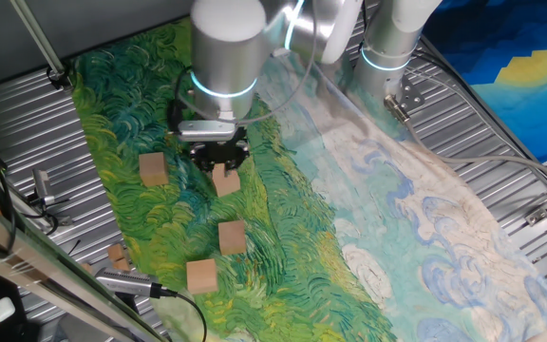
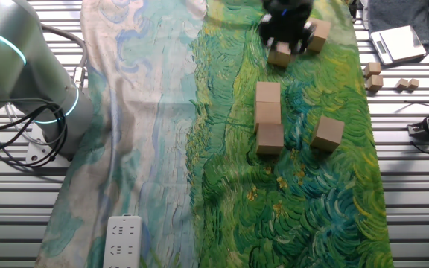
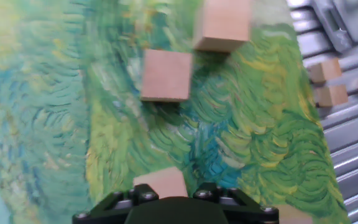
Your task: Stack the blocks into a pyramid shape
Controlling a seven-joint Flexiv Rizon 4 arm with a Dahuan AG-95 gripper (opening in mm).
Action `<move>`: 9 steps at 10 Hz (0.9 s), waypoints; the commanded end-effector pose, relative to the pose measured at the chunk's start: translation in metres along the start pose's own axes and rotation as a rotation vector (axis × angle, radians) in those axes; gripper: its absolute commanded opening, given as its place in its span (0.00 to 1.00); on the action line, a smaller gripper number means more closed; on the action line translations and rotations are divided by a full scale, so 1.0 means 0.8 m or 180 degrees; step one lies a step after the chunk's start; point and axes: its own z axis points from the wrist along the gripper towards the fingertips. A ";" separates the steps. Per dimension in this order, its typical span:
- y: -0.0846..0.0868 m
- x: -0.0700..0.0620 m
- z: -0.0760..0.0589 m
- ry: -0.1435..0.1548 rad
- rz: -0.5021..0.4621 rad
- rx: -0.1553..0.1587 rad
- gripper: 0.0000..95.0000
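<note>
blocks, small plain cubes of light tan unpainted wood, lie scattered on a cloth printed with swirling green, blue and cream brushstrokes (image 1: 349, 218) that covers a ribbed metal table (image 1: 27, 123). in one fixed view the black two-finger gripper (image 1: 224, 163) hangs from a silver arm with a glowing cyan ring (image 1: 224, 57), and a tan block lies on the cloth below its open fingertips; the fingers do not touch it. to the left of it stands another block (image 1: 154, 170), apart from the gripper. nearer the camera sit two more, one (image 1: 232, 237) just past the other (image 1: 201, 275), not touching. the other fixed view shows a row of blocks touching one another in a line near the middle of the cloth (image 2: 268, 117); i cannot tell for sure whether it holds two or three. a single block (image 2: 327, 133) rests just to the right of that row, and one more (image 2: 319, 35) lies at the far edge beside the gripper. off the cloth, on the bare metal slats, lie a few much smaller tan wooden scraps (image 2: 373, 77). a white power strip (image 2: 124, 242) lies at the near left corner of the cloth. no container is in view, and no writing can be read on anything. the hand view is blurred.
</note>
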 end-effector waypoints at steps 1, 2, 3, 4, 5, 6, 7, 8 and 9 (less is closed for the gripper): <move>0.002 0.002 0.001 -0.0011 0.0022 0.0033 0.00; 0.002 0.002 0.001 -0.0013 0.0024 0.0032 0.00; 0.002 0.002 0.001 -0.0014 0.0019 0.0033 0.00; 0.002 0.003 0.001 -0.0011 0.0023 0.0034 0.00; 0.003 0.004 0.002 -0.0016 0.0055 0.0039 0.00; 0.003 0.004 0.002 -0.0024 0.0088 0.0038 0.00; 0.003 0.004 0.002 -0.0006 0.0158 0.0032 0.00; 0.003 0.004 0.002 0.0024 0.0151 0.0041 0.00; 0.003 0.004 0.002 -0.0033 0.0102 0.0014 0.00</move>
